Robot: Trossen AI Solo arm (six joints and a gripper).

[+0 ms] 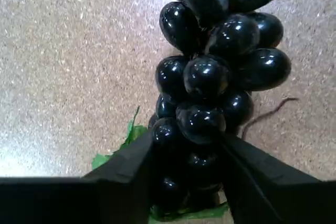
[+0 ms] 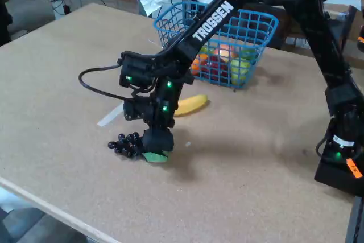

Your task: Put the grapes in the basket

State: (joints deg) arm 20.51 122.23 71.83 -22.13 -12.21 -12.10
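Note:
The grapes (image 1: pixel 215 72) are a glossy black bunch with a green leaf (image 1: pixel 128 140), lying on the tabletop; in the fixed view the grapes (image 2: pixel 126 144) stretch left from under the arm's tip. My gripper (image 1: pixel 186 177) is down at the bunch's leaf end, with its two black fingers (image 1: pixel 128 174) pressed against either side of the lower grapes. In the fixed view the gripper (image 2: pixel 156 143) is low on the table at that end. The blue wire basket (image 2: pixel 261 24) stands at the back of the table, behind the arm, with several fruit pieces inside.
A yellow banana (image 2: pixel 190 104) lies on the table between the gripper and the basket. A strip of pale tape (image 2: pixel 111 116) sits left of the arm. The arm's base (image 2: pixel 341 157) stands at the right edge. The table's near edge runs along the bottom left.

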